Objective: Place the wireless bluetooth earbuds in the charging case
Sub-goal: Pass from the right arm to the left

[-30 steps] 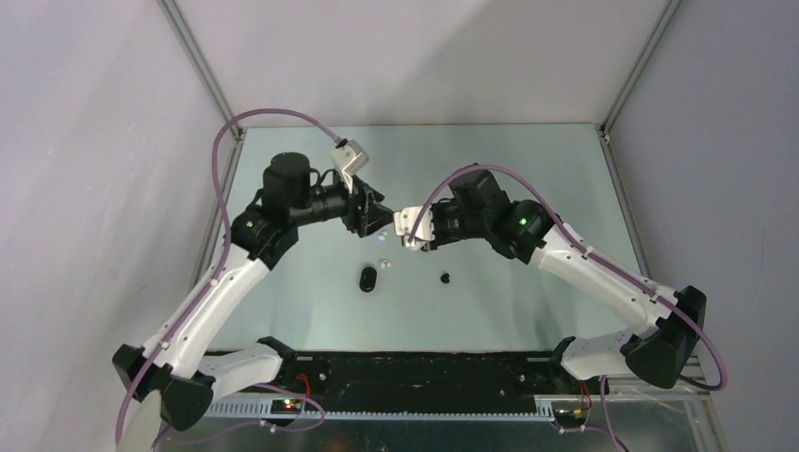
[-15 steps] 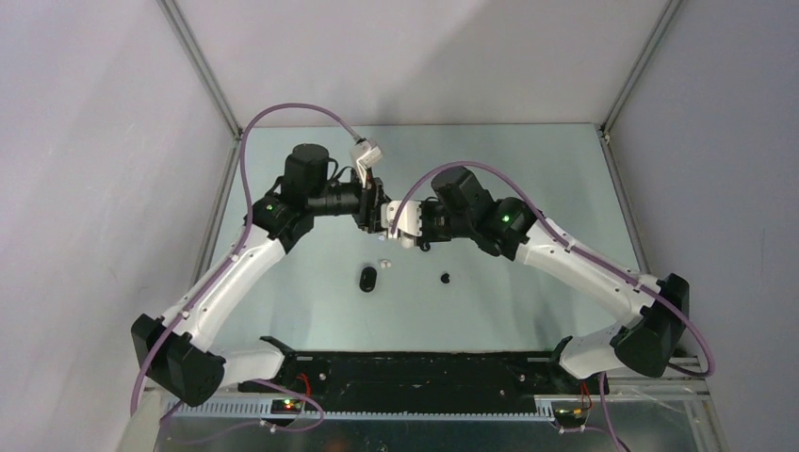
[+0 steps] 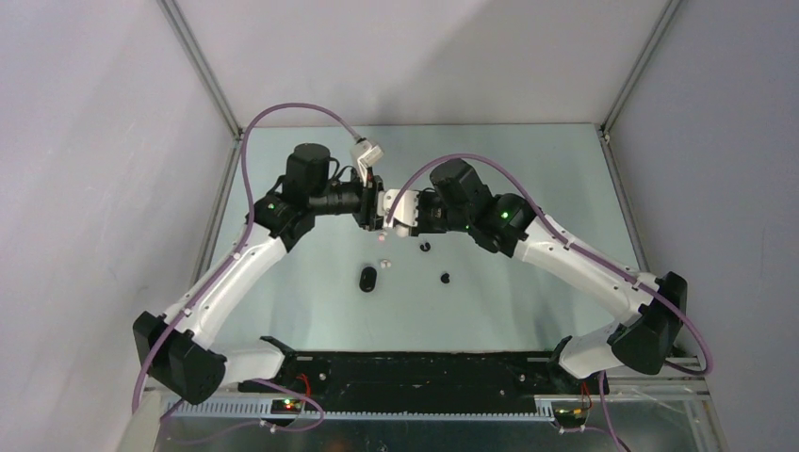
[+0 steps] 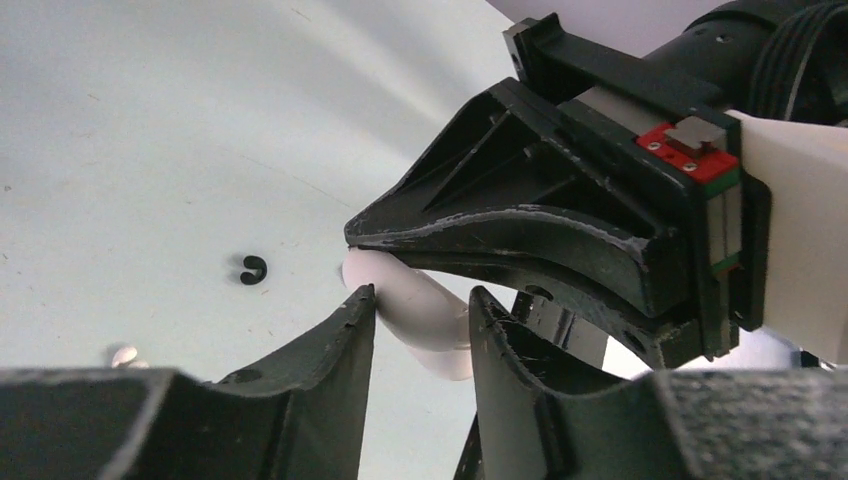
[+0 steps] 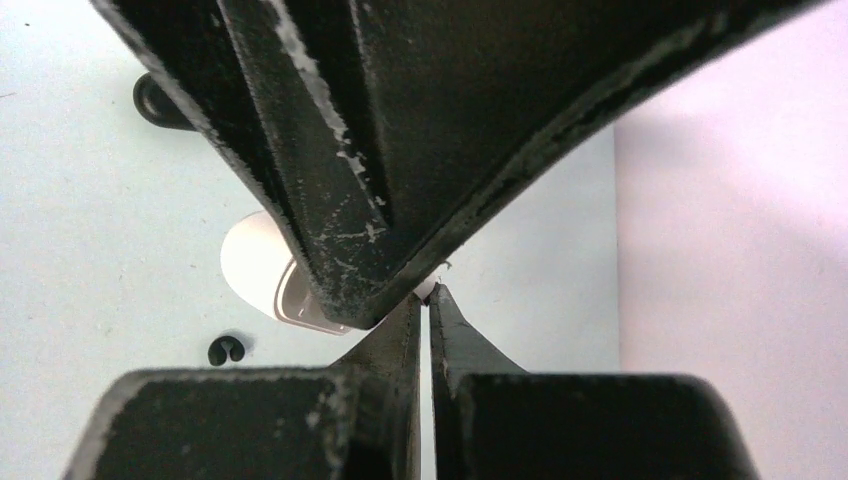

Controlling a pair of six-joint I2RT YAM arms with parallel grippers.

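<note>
The black charging case [image 3: 367, 278] lies on the table in front of both grippers, apart from them. Two white earbuds [image 3: 383, 262] and two black earbuds [image 3: 445, 278] lie loose around it; one black bud [image 4: 253, 270] also shows in the left wrist view. Above the table's middle my left gripper [image 3: 374, 211] and right gripper [image 3: 386, 211] meet tip to tip. The left gripper [image 4: 420, 295] has its fingers around a white oval case [image 4: 420, 312], still closing on it. The right gripper [image 5: 428, 292] is shut, pinching the edge of that white case [image 5: 262, 272].
The grey-green table top [image 3: 528, 169] is bounded by white walls with metal corner posts [image 3: 203, 75]. Purple cables loop over both arms. The arm bases sit on a black rail [image 3: 415, 372] at the near edge.
Both arms moved a little, with the grippers still meeting. The left jaws narrowed around the white case. A black bud that the right gripper had hidden now shows.
</note>
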